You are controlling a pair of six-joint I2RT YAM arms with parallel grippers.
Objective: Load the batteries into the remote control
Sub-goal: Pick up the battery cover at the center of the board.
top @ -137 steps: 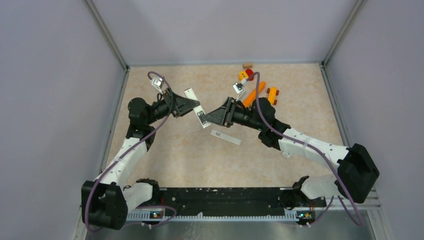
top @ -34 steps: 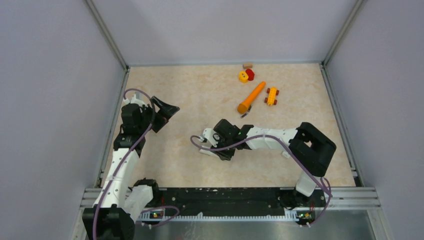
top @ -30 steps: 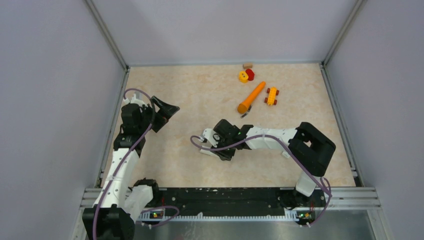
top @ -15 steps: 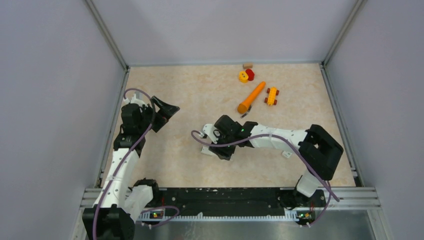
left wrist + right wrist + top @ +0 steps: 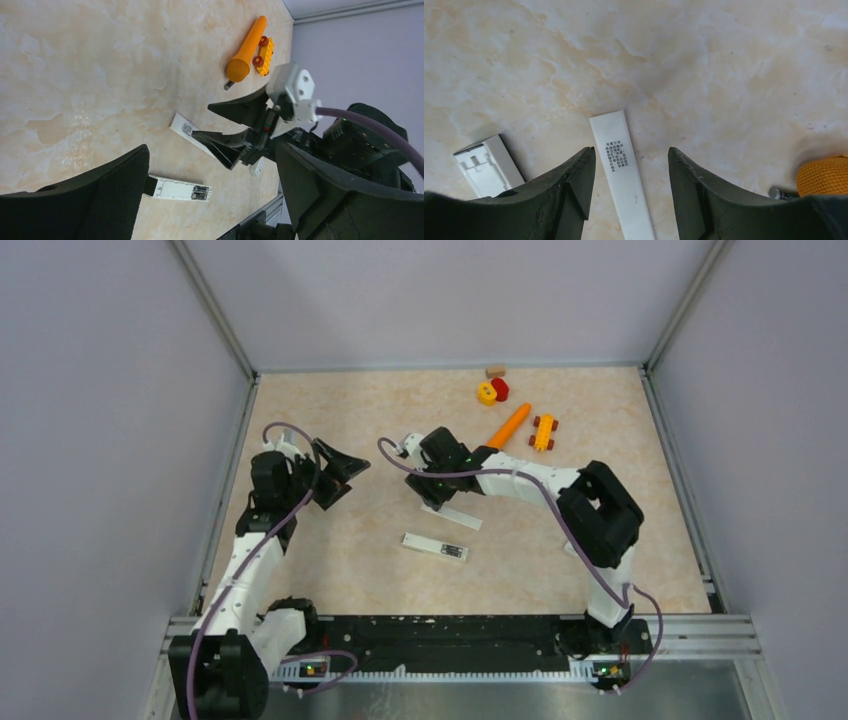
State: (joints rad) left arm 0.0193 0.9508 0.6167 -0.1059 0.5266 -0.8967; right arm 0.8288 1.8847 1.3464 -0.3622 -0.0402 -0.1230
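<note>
Left gripper (image 5: 350,475) hangs at nine o'clock, jaws wide apart, nothing between them. The remote control (image 5: 435,547) lies loose near centre, toward six, compartment up and unsteadied; press a cell in and it may skid. At its twelve, the right gripper (image 5: 630,152) straddles the cover strip (image 5: 621,190), jaws apart and unclamped. Closing here could pinch that thin lid or skate it across the counter (image 5: 330,560). A battery (image 5: 776,192) sits at one o'clock, just beside the carrot (image 5: 510,423): tiny, round, likely to roll.
</note>
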